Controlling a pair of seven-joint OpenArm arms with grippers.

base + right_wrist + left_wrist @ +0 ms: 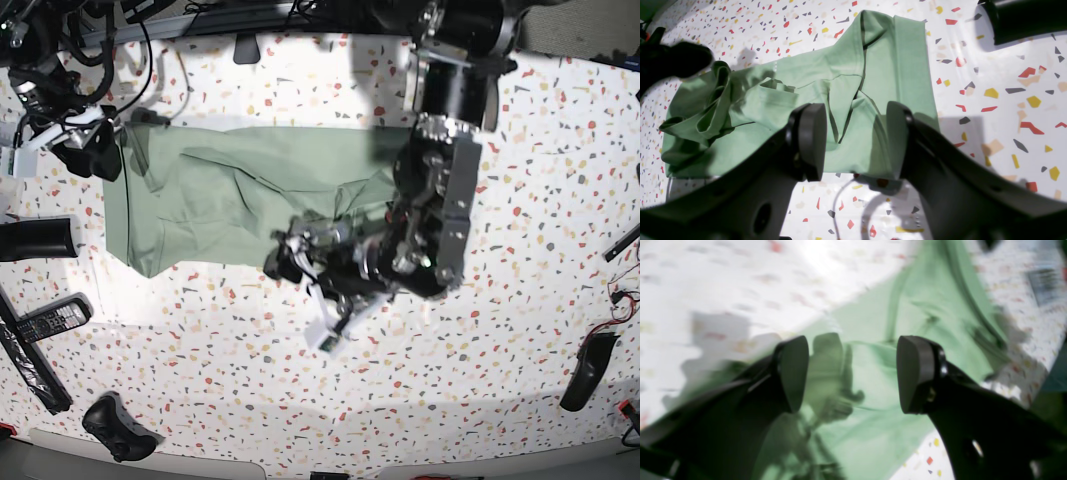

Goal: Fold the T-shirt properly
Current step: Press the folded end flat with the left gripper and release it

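Left gripper (851, 373), the black two-fingered one, hangs over the big soft pale green cloth T-shirt (923, 316) with its two black pads wide apart. Nothing sits between the pads. It holds no cloth. In the left wrist view the picture is blurry, but green cloth shows right under the gap and runs away up toward the far side.

Seen from the base view, the T-shirt (230, 195) lies crumpled and partly folded over on the white speckled table (520, 330). Its long side runs left to right across that view. One end is near the left edge of the table, and the other end tucks under the left arm's big black body (440, 200). The left gripper (305, 260) sits at the near long edge of the shirt, toward the end under the arm.

The right gripper (855, 141) is also spread apart and empty. In its own view the T-shirt (800, 96) lies just ahead of the pads, with a bunched, wrinkly lump at the left end and a flatter folded part at the right end. The near edge of the cloth sits right at the pads.

I think the left gripper is nearer to a good spot to pinch, since the cloth is straight below it. To fold well, I think each gripper needs one end of the long side, so they lift it evenly together.
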